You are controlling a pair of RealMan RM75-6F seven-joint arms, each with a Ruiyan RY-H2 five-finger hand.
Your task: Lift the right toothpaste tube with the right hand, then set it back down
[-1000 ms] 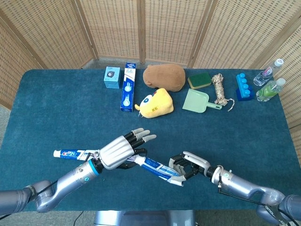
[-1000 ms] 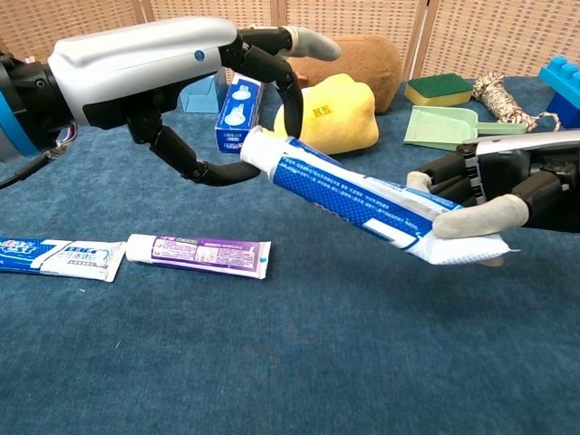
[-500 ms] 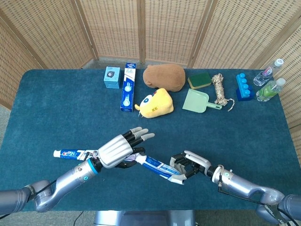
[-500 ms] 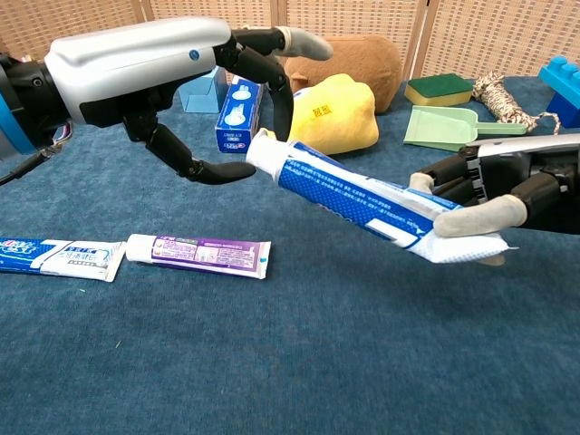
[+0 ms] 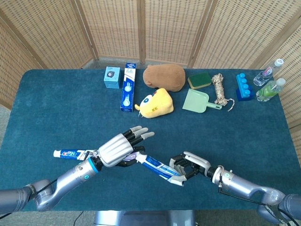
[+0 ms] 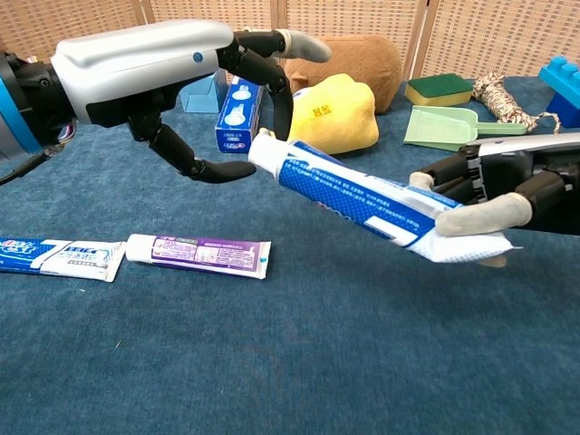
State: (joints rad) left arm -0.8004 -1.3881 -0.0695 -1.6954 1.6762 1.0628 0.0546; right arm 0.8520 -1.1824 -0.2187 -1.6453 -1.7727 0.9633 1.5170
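Observation:
My right hand grips the flat tail end of a blue-and-white toothpaste tube and holds it tilted above the blue cloth, cap pointing up and to the left. My left hand hovers at the cap end with its fingers spread, the thumb just below the cap and holding nothing. Two more tubes lie flat on the cloth under the left hand: a purple one and a blue-and-white one.
Along the far side stand a small blue box, a light-bulb carton, a brown plush, a yellow plush, a green dustpan, a sponge, rope, a blue block and bottles.
The tube's cap end has shifted slightly to the right, away from the left thumb. Both hands have otherwise stayed nearly in place.

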